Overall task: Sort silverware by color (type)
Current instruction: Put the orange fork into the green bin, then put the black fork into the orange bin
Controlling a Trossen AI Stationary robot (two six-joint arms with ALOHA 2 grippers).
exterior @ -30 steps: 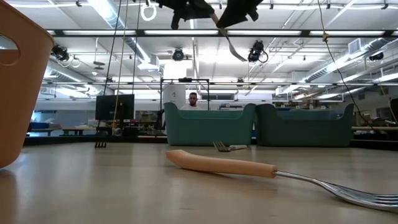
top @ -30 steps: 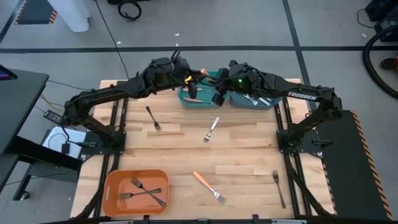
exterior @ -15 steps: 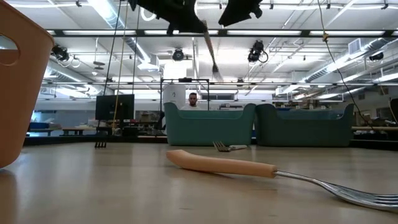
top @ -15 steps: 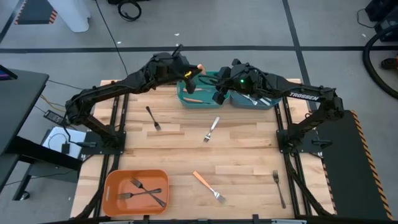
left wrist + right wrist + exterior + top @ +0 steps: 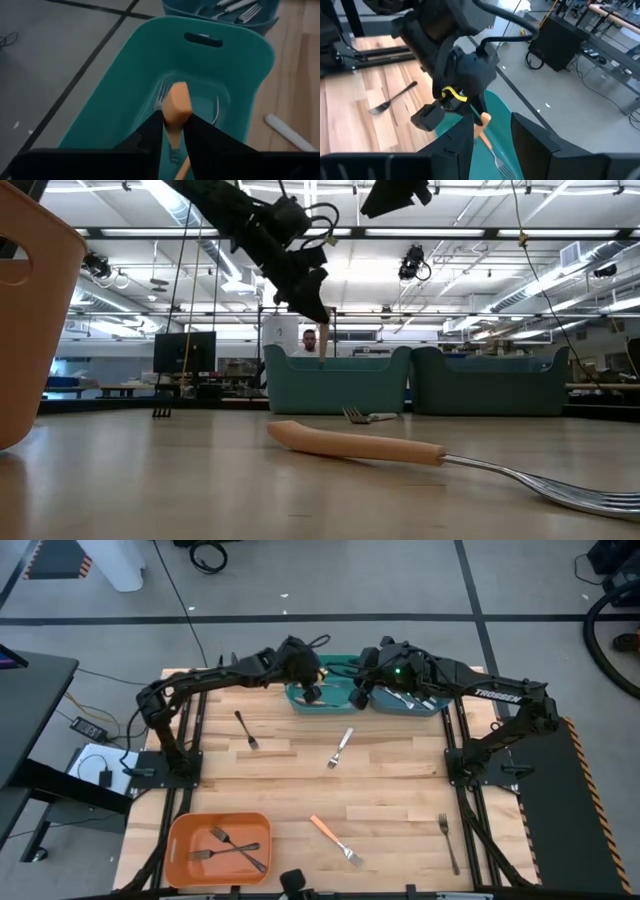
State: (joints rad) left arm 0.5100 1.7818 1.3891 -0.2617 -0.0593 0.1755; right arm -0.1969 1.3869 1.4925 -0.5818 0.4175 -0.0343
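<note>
While forks point(image 5: 341, 748) dot wooden table point(image 5: 400, 780), workshop (ceiling-lit) stretches behind.

Two bins point(image 5: 318, 698) point(image 5: 410, 703) are set side by side at the table's point(image 5: 400, 790) far edge, a third bin point(image 5: 180, 840) is placed at the near left corner, and forks point(image 5: 340, 748) are scattered between.

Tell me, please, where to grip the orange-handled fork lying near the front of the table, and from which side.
Grip the orange-handled fork at mid-handle, coming straight down with the fingers across its width. It lies flat and diagonal on the table, and the thick handle offers more purchase than the thin metal tines.
</note>
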